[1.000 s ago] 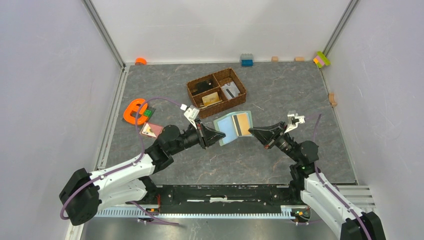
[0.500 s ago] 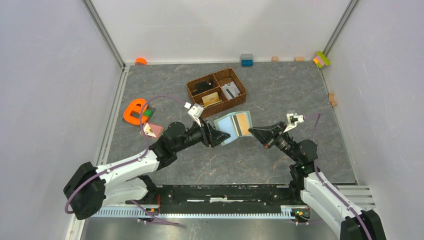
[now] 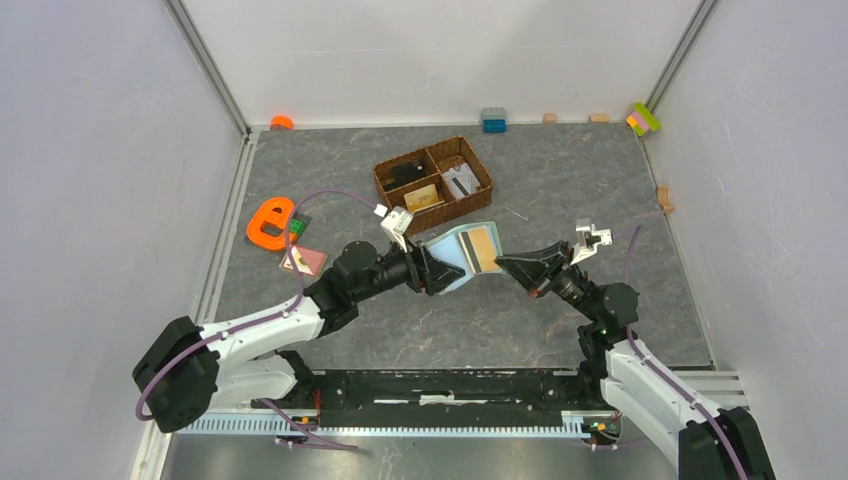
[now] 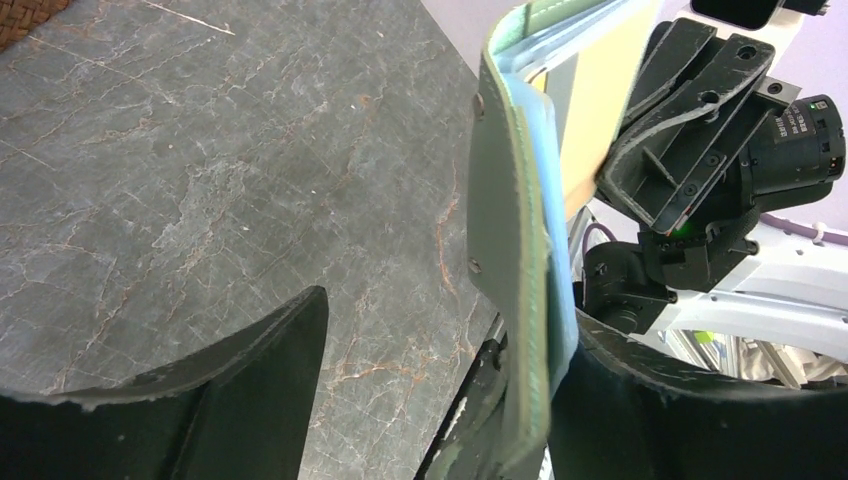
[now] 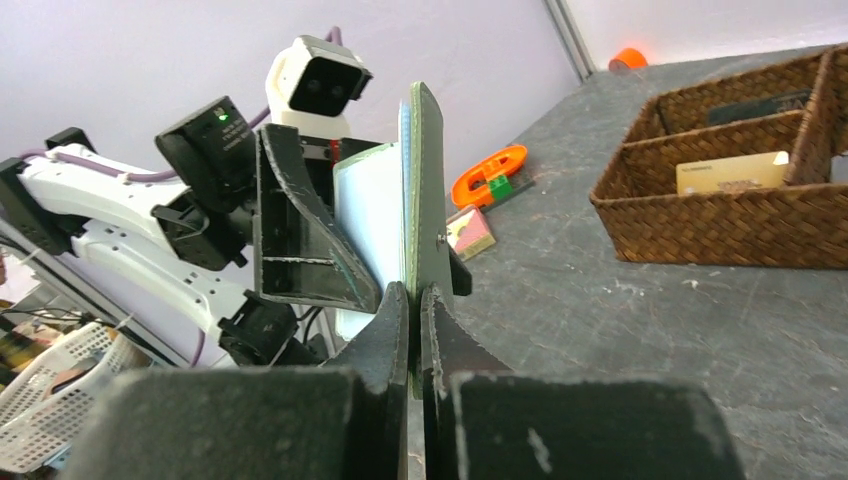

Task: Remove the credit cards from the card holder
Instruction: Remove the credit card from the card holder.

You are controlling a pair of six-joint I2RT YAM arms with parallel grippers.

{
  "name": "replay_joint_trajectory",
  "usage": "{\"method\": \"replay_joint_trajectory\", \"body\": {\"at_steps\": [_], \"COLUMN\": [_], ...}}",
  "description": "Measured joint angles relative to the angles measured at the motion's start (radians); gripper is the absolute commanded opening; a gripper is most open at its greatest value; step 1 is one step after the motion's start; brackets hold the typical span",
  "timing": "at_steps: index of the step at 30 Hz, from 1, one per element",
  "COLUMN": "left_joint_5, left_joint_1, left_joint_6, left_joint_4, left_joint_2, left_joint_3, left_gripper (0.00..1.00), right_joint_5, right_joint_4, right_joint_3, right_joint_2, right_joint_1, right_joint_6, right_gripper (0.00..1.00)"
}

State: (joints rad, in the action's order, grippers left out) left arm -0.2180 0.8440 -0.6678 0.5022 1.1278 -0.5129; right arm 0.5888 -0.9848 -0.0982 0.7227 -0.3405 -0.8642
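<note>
Left gripper (image 3: 436, 270): my jaws, nearly closed before, now stand wide apart.
Right gripper (image 5: 415, 292): still pinching the card holder (image 5: 427, 190) edge.

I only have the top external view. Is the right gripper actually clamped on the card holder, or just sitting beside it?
Observer: It is clamped. In the right wrist view the right gripper is shut on the green edge of the card holder, which stands upright out of its fingers.
Operator: And the left one, does it grip the other half?
Observer: No. In the left wrist view the left gripper is open. The holder's other half hangs between its fingers, close by one of them, with a clear gap to the other.
</note>
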Motion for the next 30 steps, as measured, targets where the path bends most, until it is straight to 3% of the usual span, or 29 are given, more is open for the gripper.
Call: {"method": "replay_joint_trajectory", "body": {"at_steps": [7, 12, 16, 20, 22, 25, 30], "left_joint_5": [0.0, -0.001, -0.002, -0.005, -0.005, 0.0, 0.007], "left_joint_1": [0.0, 0.0, 0.0, 0.0, 0.0, 0.0, 0.0], "left_joint_6": [0.0, 0.0, 0.0, -0.002, 0.002, 0.002, 0.002], "left_joint_4": [0.0, 0.003, 0.012, 0.024, 0.025, 0.022, 0.016], "left_joint_2": [-0.002, -0.007, -0.011, -0.019, -0.029, -0.039, -0.043], "left_joint_3": [0.0, 0.0, 0.0, 0.0, 0.0, 0.001, 0.002], "left_gripper": [0.82, 0.76, 0.55, 0.2, 0.09, 0.03, 0.02], "right_joint_5": [0.029, 0.033, 0.036, 0.036, 0.034, 0.027, 0.011], "right_joint_4": [-0.093, -0.111, -0.113, -0.11, -0.101, -0.085, -0.029], "right_joint_3": [0.0, 0.0, 0.0, 0.0, 0.0, -0.001, -0.012], "right_joint_2": [0.048, 0.059, 0.078, 0.092, 0.092, 0.09, 0.074], "right_joint_1": [-0.012, -0.029, -0.051, -0.063, -0.064, -0.064, -0.064], "right_joint_6": [-0.04, -0.04, -0.039, -0.032, -0.024, -0.01, 0.022], "right_gripper": [0.0, 0.0, 0.0, 0.0, 0.01, 0.04, 0.08]}}
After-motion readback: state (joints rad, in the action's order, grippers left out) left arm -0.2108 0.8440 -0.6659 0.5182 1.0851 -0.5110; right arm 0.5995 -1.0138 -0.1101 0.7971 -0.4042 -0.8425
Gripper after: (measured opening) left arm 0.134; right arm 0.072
